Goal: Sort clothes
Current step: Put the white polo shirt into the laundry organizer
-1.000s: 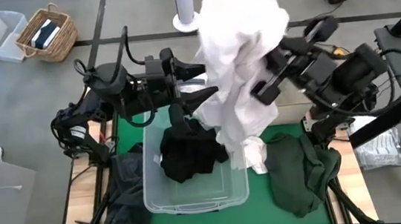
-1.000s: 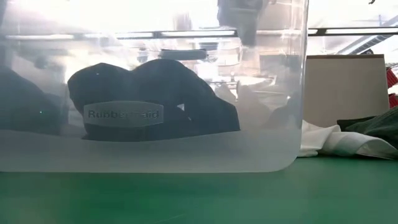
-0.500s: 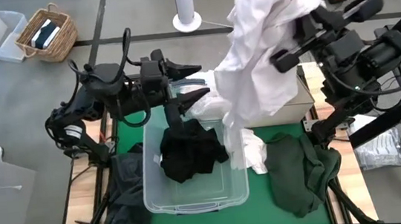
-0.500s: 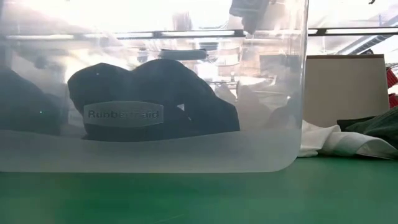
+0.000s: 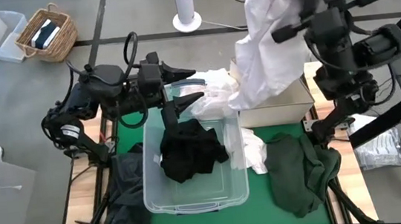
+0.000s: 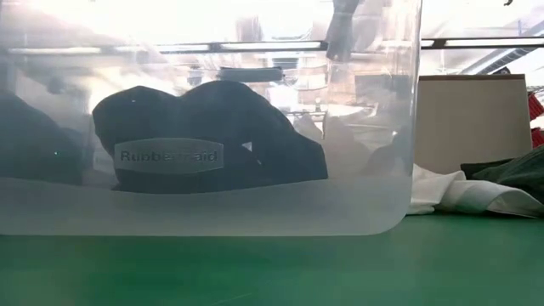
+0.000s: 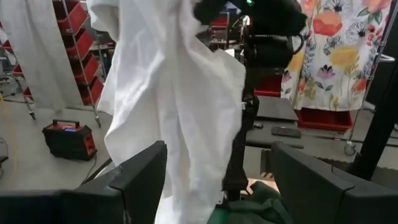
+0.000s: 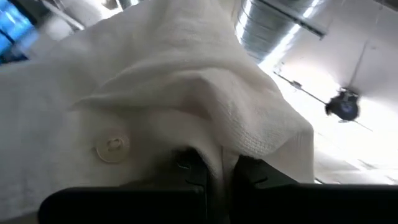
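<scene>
The right gripper (image 8: 214,171) is raised high at the table's far right with fingers pinched together, while the left gripper (image 5: 186,85) hovers wide apart over the clear tub's far end.

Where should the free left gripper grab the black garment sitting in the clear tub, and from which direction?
Take the black garment at its raised bunched middle, coming straight down from above. It lies heaped inside the clear tub, whose walls block any sideways approach, and the humped folds offer fabric to pinch. The left gripper, open at the tub's far end, is probably closest.
</scene>
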